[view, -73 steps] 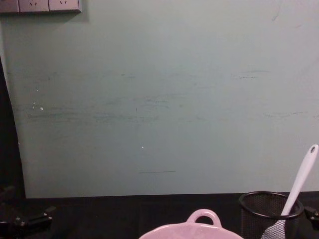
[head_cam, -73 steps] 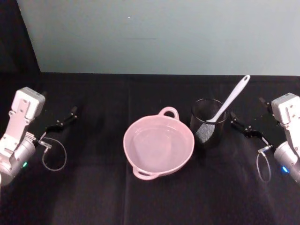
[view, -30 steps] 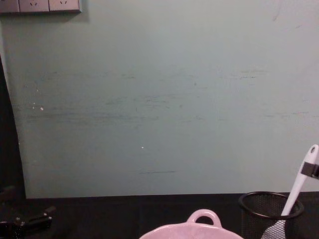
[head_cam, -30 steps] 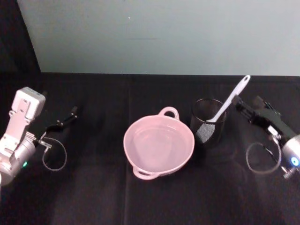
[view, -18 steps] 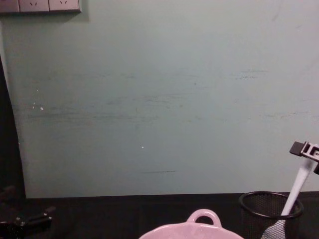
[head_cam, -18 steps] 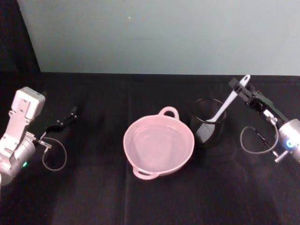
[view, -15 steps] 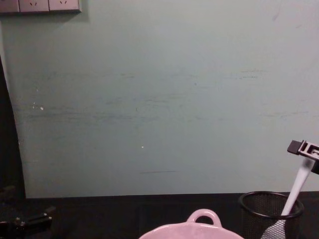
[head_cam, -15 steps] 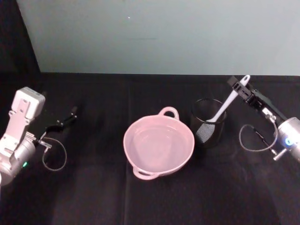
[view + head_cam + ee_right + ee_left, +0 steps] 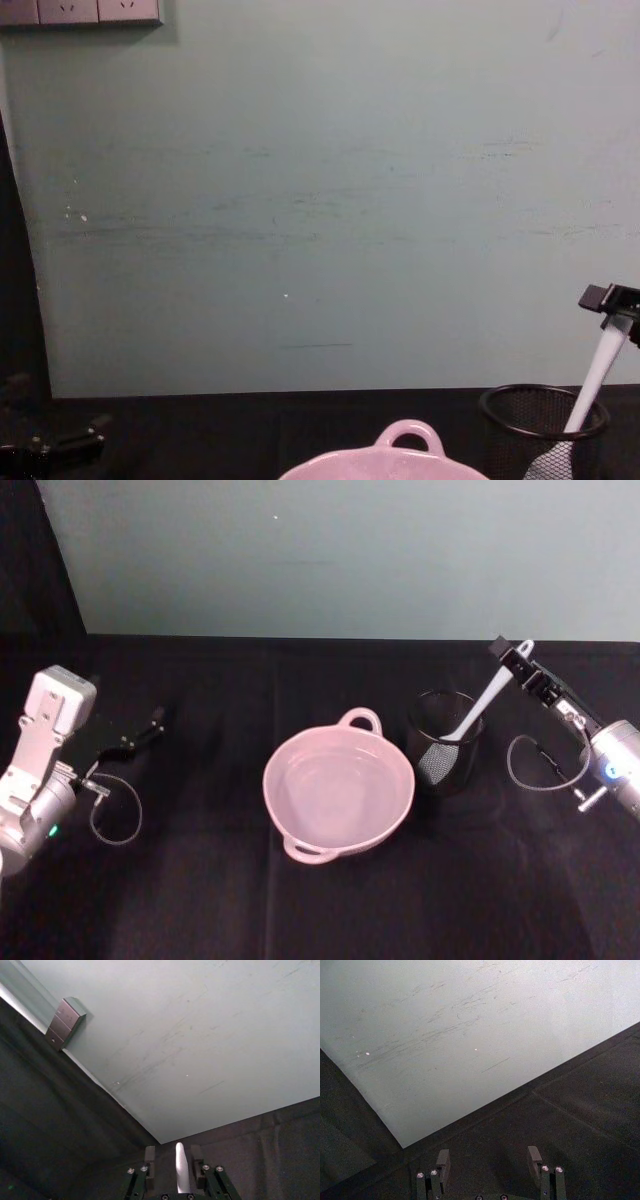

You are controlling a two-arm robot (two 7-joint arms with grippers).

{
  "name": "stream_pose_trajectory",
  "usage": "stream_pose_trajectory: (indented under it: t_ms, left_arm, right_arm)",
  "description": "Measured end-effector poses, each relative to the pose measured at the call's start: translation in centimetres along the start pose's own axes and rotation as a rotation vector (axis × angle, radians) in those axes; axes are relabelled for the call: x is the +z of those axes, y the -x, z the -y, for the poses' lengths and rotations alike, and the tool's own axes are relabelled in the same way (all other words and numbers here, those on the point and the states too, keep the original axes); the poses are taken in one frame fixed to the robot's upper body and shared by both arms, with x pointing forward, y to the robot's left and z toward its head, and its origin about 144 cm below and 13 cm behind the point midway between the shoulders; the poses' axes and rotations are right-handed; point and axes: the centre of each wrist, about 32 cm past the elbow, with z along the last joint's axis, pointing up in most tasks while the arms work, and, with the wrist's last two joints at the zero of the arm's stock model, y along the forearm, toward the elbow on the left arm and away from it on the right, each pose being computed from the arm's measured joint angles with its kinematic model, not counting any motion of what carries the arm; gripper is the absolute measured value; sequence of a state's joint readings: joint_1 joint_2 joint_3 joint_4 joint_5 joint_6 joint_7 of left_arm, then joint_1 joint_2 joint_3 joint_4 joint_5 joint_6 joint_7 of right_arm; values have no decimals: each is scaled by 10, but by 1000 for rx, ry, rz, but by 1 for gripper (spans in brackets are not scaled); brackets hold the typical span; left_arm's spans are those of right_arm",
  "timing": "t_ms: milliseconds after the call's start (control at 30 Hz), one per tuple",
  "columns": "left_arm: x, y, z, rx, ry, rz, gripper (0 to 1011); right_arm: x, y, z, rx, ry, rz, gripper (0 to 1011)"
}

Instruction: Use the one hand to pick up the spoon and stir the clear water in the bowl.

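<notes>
The white spoon (image 9: 480,705) leans in a black wire-mesh cup (image 9: 444,742), blade down and handle rising to the right. My right gripper (image 9: 512,652) is at the handle's top end. In the right wrist view the handle tip (image 9: 180,1162) stands between its fingers (image 9: 150,1155) with a gap on each side, so that gripper (image 9: 173,1154) is open around it. From the chest, the right gripper (image 9: 610,300) sits atop the spoon (image 9: 598,372). The pale pink bowl (image 9: 285,780) of clear water lies left of the cup. My left gripper (image 9: 140,735) rests open at the far left.
A black cloth covers the table, with a pale green wall behind. The mesh cup (image 9: 545,420) stands close to the bowl's (image 9: 405,440) right rim. A cable loop (image 9: 115,815) lies by the left arm, and another (image 9: 535,765) hangs below the right wrist.
My right gripper rose from the table's right side and moved in to the spoon handle's top end, now straddling it. The spoon, bowl and left arm have stayed put.
</notes>
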State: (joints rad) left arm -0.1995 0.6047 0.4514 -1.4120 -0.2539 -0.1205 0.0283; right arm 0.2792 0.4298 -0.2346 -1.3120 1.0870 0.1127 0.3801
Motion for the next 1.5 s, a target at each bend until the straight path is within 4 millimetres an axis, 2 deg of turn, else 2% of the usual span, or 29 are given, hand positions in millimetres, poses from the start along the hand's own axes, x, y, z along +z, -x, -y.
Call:
stream_pose_trajectory:
  t_ms: [100,367,500,700,1000,1333,1500]
  left_arm:
    - [0,0,0,0,0,0,1011]
    - [0,0,0,0,0,0,1011]
    - [0,0,0,0,0,0,1011]
    - [0,0,0,0,0,0,1011]
    - [0,0,0,0,0,0,1011]
    - [0,0,0,0,0,0,1011]
    - [0,0,0,0,0,0,1011]
  right_arm:
    - [-1,0,0,-1,2,-2,390]
    - [0,1,1,2,-1,26,123]
    - [2,3,1,12,-11,65,114]
    - [11,14,1,51,-30,240,114]
    - [42,47,-3,144,-36,498,113]
    - [75,79,-5,219,-24,632,113]
    - [83,85,-2,228,-34,645,113]
